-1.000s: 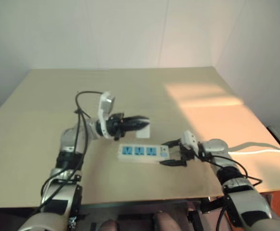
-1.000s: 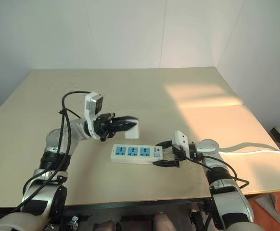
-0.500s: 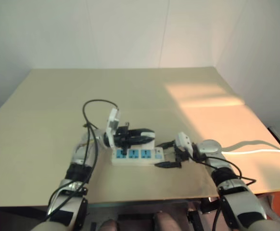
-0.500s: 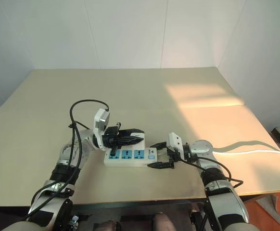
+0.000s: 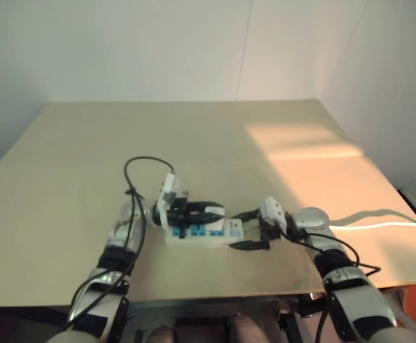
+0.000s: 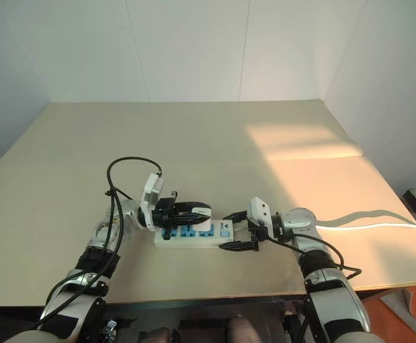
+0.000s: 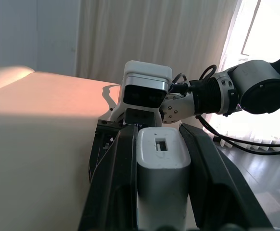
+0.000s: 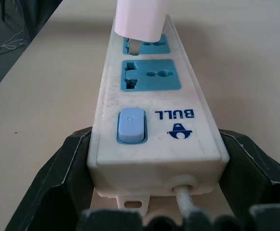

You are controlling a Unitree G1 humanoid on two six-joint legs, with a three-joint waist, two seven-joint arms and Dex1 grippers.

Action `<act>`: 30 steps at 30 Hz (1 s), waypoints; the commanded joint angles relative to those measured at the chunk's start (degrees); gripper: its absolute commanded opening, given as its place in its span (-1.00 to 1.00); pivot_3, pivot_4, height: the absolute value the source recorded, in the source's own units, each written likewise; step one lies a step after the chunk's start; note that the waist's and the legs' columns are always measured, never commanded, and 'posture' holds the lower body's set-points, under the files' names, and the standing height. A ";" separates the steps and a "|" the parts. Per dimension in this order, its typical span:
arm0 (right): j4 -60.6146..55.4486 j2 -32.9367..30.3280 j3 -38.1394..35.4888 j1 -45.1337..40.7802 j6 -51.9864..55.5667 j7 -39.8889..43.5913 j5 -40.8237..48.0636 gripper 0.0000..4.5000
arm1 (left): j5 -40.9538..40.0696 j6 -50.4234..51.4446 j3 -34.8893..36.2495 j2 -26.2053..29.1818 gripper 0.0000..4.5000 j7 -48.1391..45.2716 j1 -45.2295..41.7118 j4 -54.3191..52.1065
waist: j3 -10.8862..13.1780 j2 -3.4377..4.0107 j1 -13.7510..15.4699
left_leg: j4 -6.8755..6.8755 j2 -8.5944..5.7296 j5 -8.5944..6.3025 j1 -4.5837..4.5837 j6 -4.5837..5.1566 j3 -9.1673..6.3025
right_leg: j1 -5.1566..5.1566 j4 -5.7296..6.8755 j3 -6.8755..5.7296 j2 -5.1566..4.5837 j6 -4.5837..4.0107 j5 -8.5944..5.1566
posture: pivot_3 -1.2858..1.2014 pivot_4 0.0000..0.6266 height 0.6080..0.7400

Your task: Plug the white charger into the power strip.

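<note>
White charger (image 8: 141,19) prongs above power strip (image 8: 152,115)

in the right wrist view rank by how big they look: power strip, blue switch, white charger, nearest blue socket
1. power strip
2. white charger, cut off by the frame edge, so unsure against the socket
3. nearest blue socket, looks about alike
4. blue switch

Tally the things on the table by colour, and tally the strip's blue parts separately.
White things: 2, the white charger and the power strip.
Total: 2 things.
Blue parts on the strip: 4, namely 3 sockets and 1 switch.
</note>
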 commanded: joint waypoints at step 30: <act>-1.05 0.83 1.31 0.55 -0.53 -0.90 -1.09 0.53 | 1.02 -3.41 -1.64 -1.00 -0.55 -2.89 2.50 3.99 | -0.01 0.01 -0.07 | 0.00 0.04 0.00 0.10 0.00 0.01 | 0.07 0.01 0.01 0.08 0.00 0.00 | 0.03 -0.52 1.00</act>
